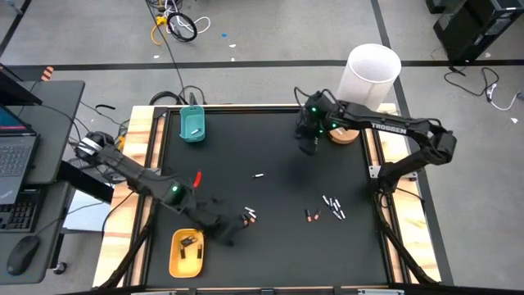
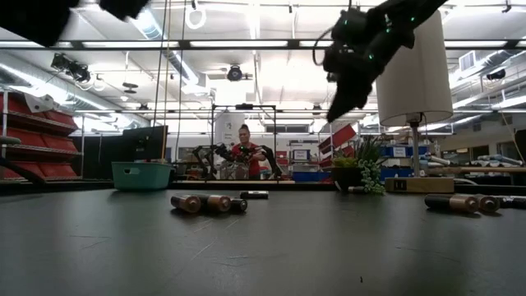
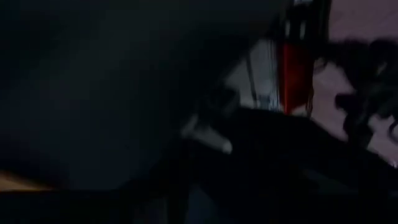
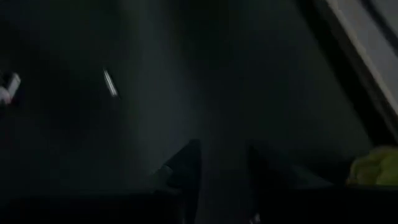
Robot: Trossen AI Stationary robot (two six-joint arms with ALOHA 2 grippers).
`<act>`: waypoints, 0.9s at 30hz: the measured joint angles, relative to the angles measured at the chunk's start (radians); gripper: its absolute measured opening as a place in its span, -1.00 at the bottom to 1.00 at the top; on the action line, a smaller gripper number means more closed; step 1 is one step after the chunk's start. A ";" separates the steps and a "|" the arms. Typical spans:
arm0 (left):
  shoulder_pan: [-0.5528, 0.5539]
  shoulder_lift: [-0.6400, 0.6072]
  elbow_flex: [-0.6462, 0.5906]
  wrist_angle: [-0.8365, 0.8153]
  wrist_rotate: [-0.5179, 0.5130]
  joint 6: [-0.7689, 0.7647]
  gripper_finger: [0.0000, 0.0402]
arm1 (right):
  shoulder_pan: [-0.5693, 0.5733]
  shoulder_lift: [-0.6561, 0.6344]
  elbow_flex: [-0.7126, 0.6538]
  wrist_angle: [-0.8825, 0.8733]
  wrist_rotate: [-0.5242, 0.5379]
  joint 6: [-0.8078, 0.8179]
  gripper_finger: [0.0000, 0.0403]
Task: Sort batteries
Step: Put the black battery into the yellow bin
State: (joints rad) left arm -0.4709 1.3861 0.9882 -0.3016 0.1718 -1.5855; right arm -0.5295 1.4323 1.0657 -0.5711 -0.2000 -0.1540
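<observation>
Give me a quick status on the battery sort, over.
Left gripper raised by the yellow tray, jaws unclear. Right gripper raised at the far side, jaws parted, empty. Batteries loose on the mat, some in the yellow tray. Nothing in the way.

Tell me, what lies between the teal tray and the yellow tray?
In the high view, the left arm and a small red object lie between the teal tray and the yellow tray.
</observation>
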 joint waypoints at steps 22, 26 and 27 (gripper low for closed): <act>0.236 0.000 -0.001 0.000 -0.173 0.300 -0.17 | -0.077 0.279 0.053 -0.237 0.081 0.320 -0.20; 0.266 0.000 -0.001 0.012 -0.126 0.328 -0.17 | -0.071 0.294 0.080 -0.232 0.106 0.335 -0.22; 0.273 0.000 -0.001 0.016 -0.123 0.333 -0.17 | -0.071 0.300 0.087 -0.224 0.106 0.338 -0.22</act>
State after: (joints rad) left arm -0.1975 1.3861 0.9874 -0.2853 0.0488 -1.2525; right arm -0.6006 1.7319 1.1530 -0.7953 -0.0937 0.1839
